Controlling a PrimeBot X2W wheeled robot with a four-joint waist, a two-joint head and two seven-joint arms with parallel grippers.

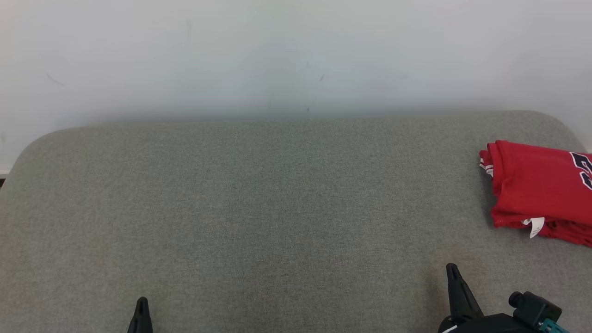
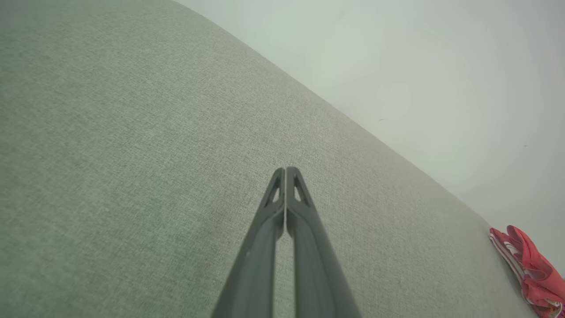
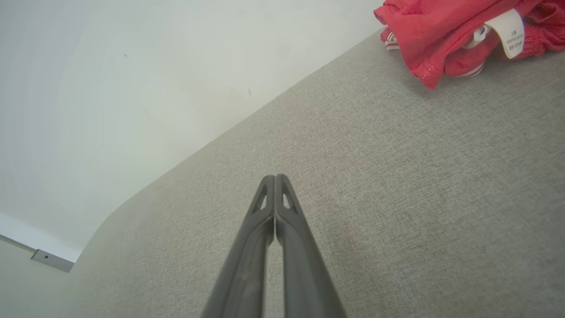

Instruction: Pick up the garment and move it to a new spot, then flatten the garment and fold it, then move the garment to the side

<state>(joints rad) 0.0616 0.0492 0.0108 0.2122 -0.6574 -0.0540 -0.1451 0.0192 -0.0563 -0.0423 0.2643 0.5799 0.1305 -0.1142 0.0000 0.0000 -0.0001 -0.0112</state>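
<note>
Garment [image 1: 536, 185]: one, red, folded, on grey padded surface [image 1: 277, 208] | left claw [image 1: 142, 301], right claw [image 1: 451, 268]: two, both closed, empty

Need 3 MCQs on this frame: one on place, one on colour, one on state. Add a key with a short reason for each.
1. In the head view, where does the garment lie on the grey padded surface?
A) at the right side
B) in the centre
C) at the front left corner

2. What colour is the garment?
A) blue
B) red
C) white

3. How do the left gripper and right gripper stand?
A) both open
B) both shut on the garment
C) both shut, holding nothing

Key:
1 A: it sits at the right side, cut off by the picture's edge.
2 B: the cloth is red, with a white label.
3 C: in each wrist view the fingertips meet with no cloth between them.
</note>
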